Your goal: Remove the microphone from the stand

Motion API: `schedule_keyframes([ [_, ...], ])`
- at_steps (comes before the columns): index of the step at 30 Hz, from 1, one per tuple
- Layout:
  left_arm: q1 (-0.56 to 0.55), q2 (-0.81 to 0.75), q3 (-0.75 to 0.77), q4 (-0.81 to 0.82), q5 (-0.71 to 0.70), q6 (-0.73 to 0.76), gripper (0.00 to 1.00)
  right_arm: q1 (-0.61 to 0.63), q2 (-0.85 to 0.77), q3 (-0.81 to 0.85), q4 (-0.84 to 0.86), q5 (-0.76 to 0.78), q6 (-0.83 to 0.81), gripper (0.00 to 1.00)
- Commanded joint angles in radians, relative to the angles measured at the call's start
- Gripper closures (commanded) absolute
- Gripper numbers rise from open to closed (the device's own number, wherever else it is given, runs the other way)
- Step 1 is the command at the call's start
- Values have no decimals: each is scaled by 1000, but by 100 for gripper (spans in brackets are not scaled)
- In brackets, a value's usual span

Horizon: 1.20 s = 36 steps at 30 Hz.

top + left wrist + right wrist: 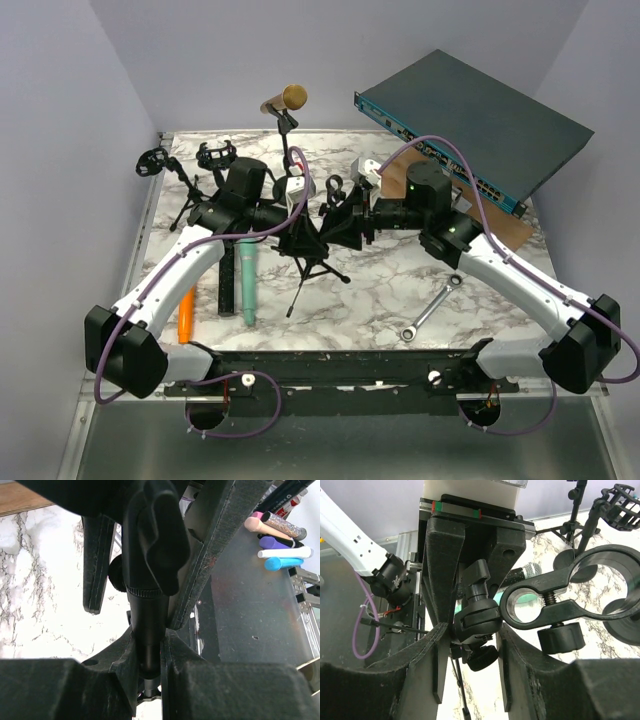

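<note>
Here, a white marble table [380,290] sits between lilac walls [60,150], with a switch [470,120] propped at upper right. The teal mic [246,285] lies flat at lower left of centre, off the stand [303,262]. The left gripper [150,650] is clamped on the stand's stem; the right gripper [475,645] straddles its swivel joint — whether it bites, I cannot tell

We find the tripod stand [305,255] mid-tabletop [370,290], a microphone [246,285] lying just left of it (a marker [186,315] further left), a wrench [432,308] front right, and a network switch [480,125] behind.
</note>
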Motion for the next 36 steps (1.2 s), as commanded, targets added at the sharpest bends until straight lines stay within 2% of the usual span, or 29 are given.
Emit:
schedule_keyframes([
  [1,-29,14,49,-18,64,36,100,0,11,-3,71,-40,5,58],
  [5,-32,17,52,-16,56,36,100,0,8,-11,86,-58,15,72],
  [10,-32,22,54,-9,44,26,100,-1,5,-14,81,-55,19,99],
  [13,-31,21,53,6,11,6,100,0,-5,-20,81,-24,16,99],
  [19,-27,9,38,47,-103,-33,65,0,-38,-27,73,153,5,99],
  [24,-24,10,36,69,-179,-54,49,0,-39,-25,74,227,-1,99],
  [30,-14,8,35,57,-225,-47,39,-1,-24,-15,75,333,-18,99],
  [36,10,-15,13,54,-269,-30,37,0,0,-26,105,413,-46,99],
])
